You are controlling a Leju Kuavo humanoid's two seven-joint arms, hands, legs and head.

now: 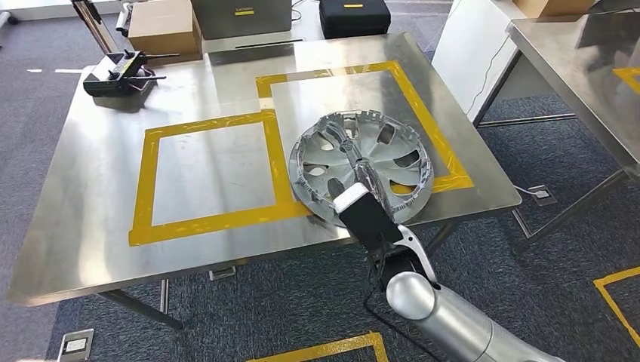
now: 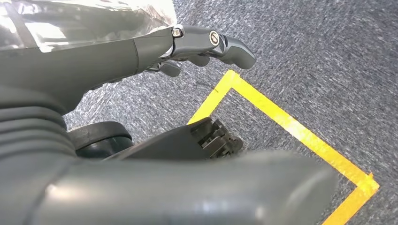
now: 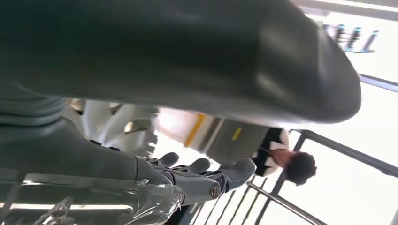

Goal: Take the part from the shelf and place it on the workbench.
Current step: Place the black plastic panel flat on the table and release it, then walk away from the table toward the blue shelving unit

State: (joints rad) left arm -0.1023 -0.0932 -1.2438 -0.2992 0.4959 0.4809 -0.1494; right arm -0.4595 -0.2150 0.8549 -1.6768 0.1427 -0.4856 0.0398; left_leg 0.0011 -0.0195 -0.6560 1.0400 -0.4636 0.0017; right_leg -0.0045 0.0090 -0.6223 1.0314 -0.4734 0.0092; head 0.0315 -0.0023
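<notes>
Steel surface [image 1: 98, 219]; wheel cover [image 1: 361, 167] at 3 o'clock, light, stiff, brittle tabs. Right hand [image 1: 362, 197] fingers open over near rim; left hand [image 2: 187, 47] loosely released.

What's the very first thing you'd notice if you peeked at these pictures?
The big silver wheel cover jumps out first, lying on the shiny metal workbench near its front right edge, partly over the yellow tape squares. The robot's right hand reaches over its near rim, open and not gripping it. At the far left corner sits a black controller.
</notes>
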